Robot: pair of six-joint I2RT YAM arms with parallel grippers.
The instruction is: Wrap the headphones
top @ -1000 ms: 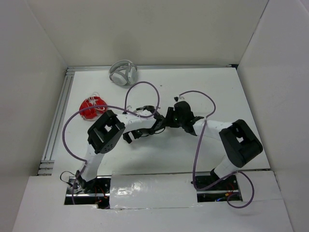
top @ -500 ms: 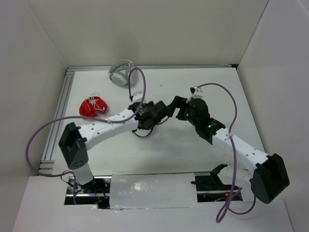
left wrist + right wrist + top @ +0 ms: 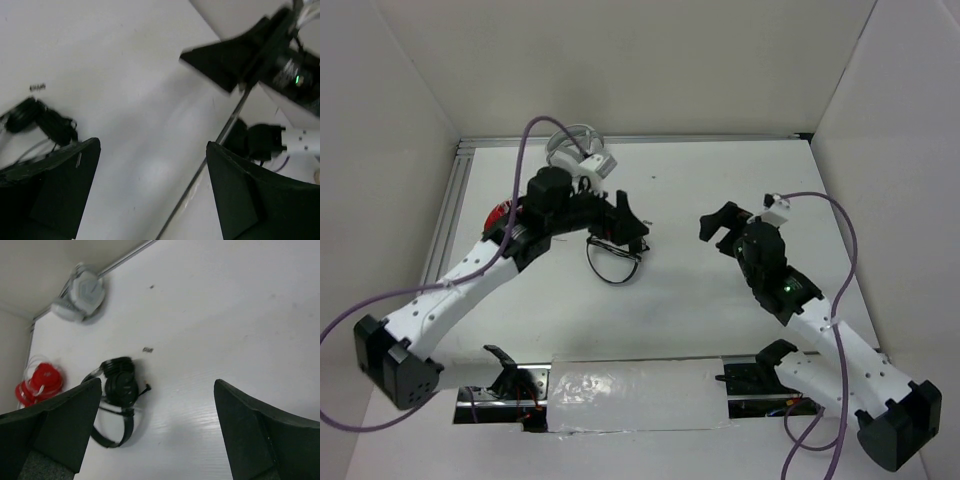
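**A:** Where are the headphones (image 3: 120, 386)?

**B:** Loose on the worktop (image 3: 700, 170), about midway across. They lie just under the tip of my left claw (image 3: 632, 222) and well apart from my right claw (image 3: 718, 226). The red set (image 3: 40, 385) and the white set (image 3: 80, 295) sit farther off, towards the far left corner.

**A:** What has just changed?

**B:** A second ago both claws were crowded over them, the right one partly closed. Now my arms have swung apart, and both claws stand wide apart with nothing in them. I take that as a let-go: either the wrap is finished or I am stepping back to look.

**A:** Is it finished?

**B:** I can't tell. The pads are folded together, but a thin loop lies out beside them, and I can't make out whether it is band or cable.

**A:** Which way do they point?

**B:** The long axis runs from pads to loop. The pads face the far wall, and the loop faces my bases.
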